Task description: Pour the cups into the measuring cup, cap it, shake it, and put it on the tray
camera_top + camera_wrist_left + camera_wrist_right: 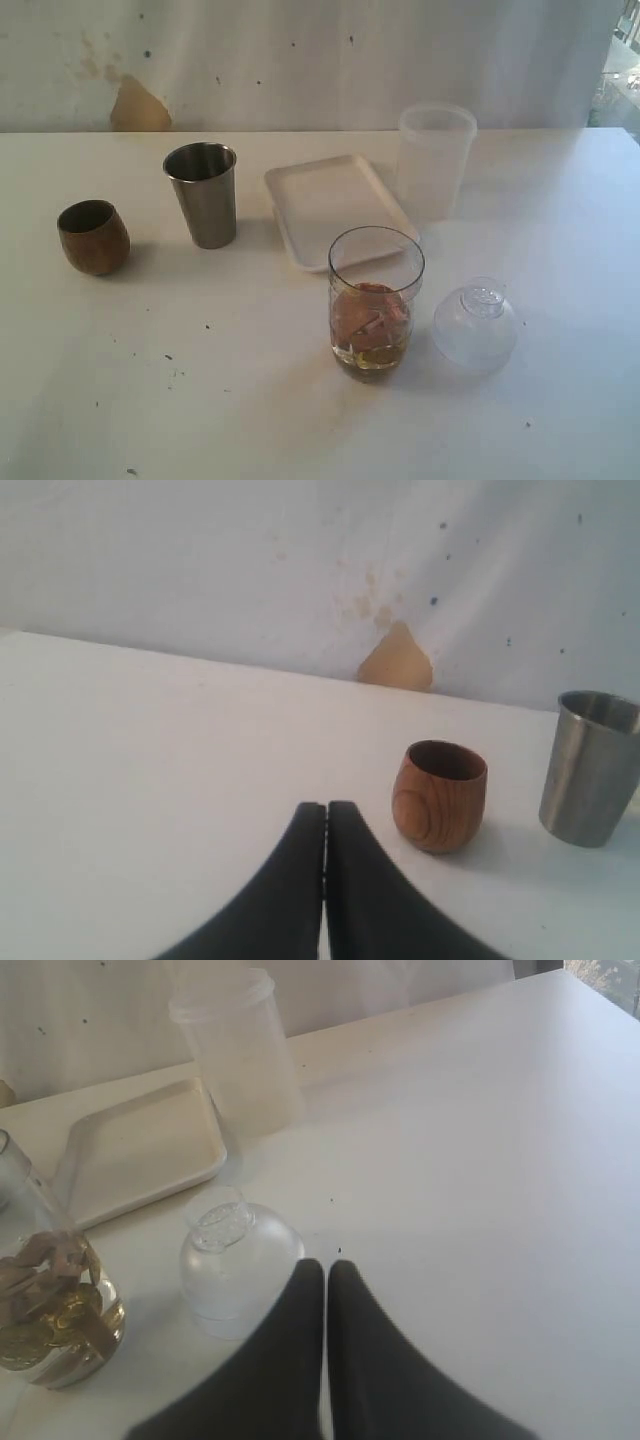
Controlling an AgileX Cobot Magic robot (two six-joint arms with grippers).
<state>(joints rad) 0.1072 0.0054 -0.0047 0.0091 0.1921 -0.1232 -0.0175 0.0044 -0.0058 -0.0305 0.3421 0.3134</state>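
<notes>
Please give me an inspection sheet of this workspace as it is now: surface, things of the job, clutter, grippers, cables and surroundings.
Surface: white table, a few small dark specks.
Job's things: wooden cup and steel tumbler upright, apart, contents not visible. Measuring cup upright in front of the tray, uncapped, pinkish and yellowish pieces inside. Cap on the table beside it. Nothing lies on the tray.
Clutter: frosted tumbler to the right of the tray.
Grippers: left gripper shut, holding nothing, near the wooden cup; right gripper shut, holding nothing, near the cap.
Cables: nothing seen.
Surroundings: white wall with a tan patch and stains.
</notes>
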